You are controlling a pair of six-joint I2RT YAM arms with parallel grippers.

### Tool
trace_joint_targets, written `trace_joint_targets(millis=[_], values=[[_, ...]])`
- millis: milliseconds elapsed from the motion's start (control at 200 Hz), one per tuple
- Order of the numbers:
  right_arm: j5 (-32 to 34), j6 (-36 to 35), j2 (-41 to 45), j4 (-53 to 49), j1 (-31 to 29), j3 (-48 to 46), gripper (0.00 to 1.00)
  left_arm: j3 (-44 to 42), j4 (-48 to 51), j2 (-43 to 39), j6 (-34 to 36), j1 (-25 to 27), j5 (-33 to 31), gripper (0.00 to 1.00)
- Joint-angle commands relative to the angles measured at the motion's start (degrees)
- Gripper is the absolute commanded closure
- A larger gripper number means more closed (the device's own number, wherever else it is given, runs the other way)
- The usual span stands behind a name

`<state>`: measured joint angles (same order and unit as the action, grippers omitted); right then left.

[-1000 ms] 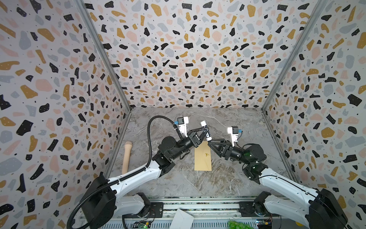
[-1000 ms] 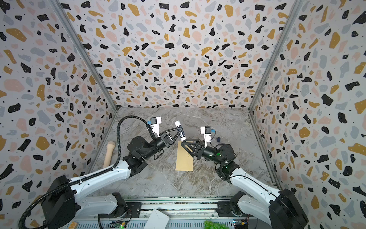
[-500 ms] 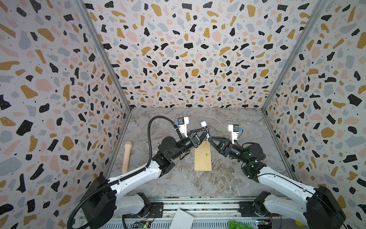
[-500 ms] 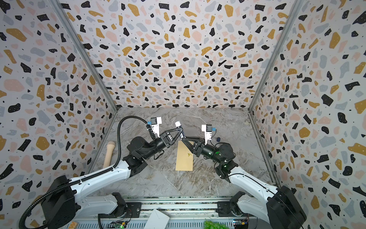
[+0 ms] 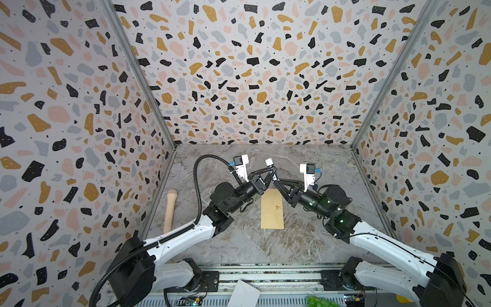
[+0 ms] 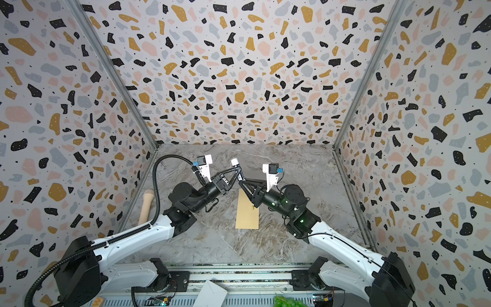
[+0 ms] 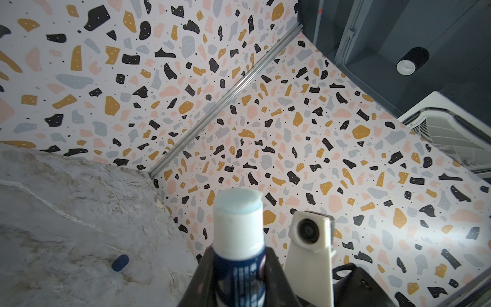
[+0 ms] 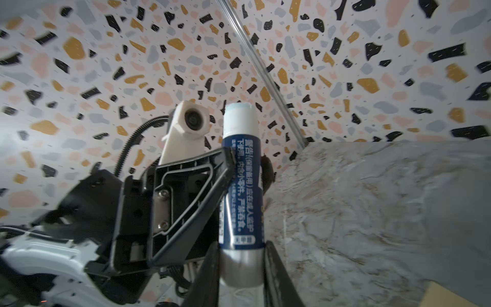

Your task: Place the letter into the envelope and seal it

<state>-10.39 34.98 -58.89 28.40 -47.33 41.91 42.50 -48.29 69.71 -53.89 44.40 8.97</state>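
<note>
One envelope (image 5: 272, 212), flat, near right gripper (image 5: 275, 183)

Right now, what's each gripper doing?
Left gripper: closed on the glue stick.
Right gripper: closed on the same stick's base.

Three white terrazzo wall panels (image 5: 252, 79) flecked black, ochre, pink and grey enclose me, joined by silver corner rails (image 7: 225, 99). Under me lies a grey marble-veined surface (image 5: 239, 247); overhead, a dark ceiling (image 7: 372, 32) with a round spotlight (image 7: 410, 62).
</note>
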Motion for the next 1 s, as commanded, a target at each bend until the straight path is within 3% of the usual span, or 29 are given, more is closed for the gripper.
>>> trace_joint_targets(millis=[0,155,300,426,516,616,721,836,996], values=[[22.6,-18.2,0.0,-13.6,-7.5,8.4,0.93,0.6,3.9,0.5,4.8,1.0,1.6,1.0],[49.6,-33.9,-6.5,-17.1,-19.1,15.1,0.93,0.8,5.8,1.7,6.3,1.1,0.7,1.0],[68.7,-48.3,-14.4,-9.0,-25.5,17.8,0.94,0.6,5.6,2.7,6.5,1.1,0.5,1.0],[76.4,-60.9,-19.6,3.0,-27.4,16.9,0.94,0.5,5.3,3.5,6.3,1.1,0.2,1.0],[76.2,-60.6,-20.5,3.4,-27.5,16.6,0.94,0.6,4.8,3.8,6.0,1.1,0.5,1.0],[66.7,-48.1,-16.3,-7.6,-26.6,16.9,0.88,1.0,5.1,3.8,6.4,1.1,0.6,1.0],[43.8,-35.3,-8.0,-14.5,-20.7,14.0,0.67,1.6,5.9,2.7,7.4,1.0,0.5,1.0],[18.7,-24.1,0.9,-12.0,-10.1,7.3,0.44,2.1,6.1,1.0,7.9,0.6,0.7,1.0],[-4.6,-9.2,7.6,-2.4,2.8,-1.5,0.32,2.7,4.0,-0.7,7.1,0.2,2.6,1.0]])
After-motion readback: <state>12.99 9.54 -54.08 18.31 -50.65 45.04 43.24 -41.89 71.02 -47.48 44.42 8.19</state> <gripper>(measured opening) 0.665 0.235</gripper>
